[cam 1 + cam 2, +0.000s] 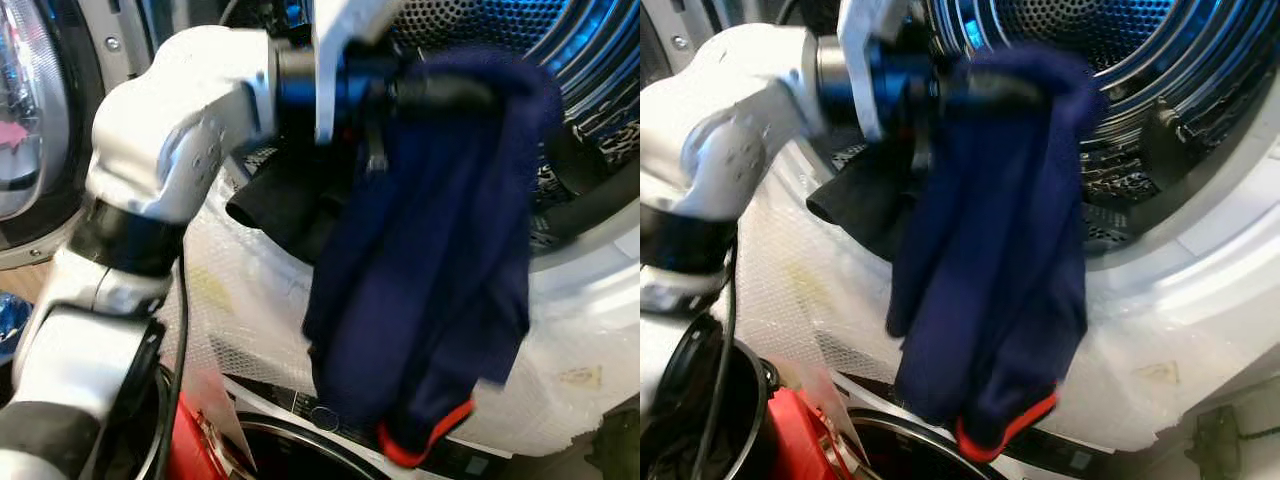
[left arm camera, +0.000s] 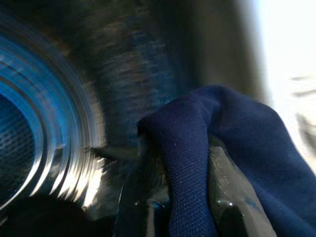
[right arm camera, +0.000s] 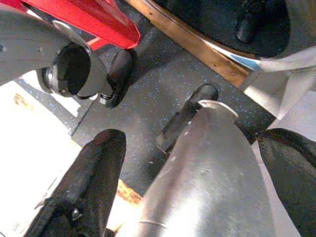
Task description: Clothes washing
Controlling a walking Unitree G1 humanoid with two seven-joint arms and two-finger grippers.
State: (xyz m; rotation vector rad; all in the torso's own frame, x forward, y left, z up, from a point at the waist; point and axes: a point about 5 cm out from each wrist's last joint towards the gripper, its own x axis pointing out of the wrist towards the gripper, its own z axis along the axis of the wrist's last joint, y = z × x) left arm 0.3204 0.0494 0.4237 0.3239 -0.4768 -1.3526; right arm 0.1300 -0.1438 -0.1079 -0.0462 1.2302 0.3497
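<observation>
Loading step: my left claw [image 2: 190, 197] is clamped on a navy knit garment with red cuff [image 1: 425, 270], which hangs at the mouth of the perforated steel drum [image 1: 560, 40]; next I should reach deeper inside and let go.

A navy blue garment [image 1: 430, 250] with a red-orange trimmed edge at its lowest corner hangs in loose folds before the open washing machine drum [image 1: 1110, 60], pinched at its top by the left tool [image 1: 440, 92]. A black garment [image 1: 285, 205] lies draped over the drum's near left rim.
</observation>
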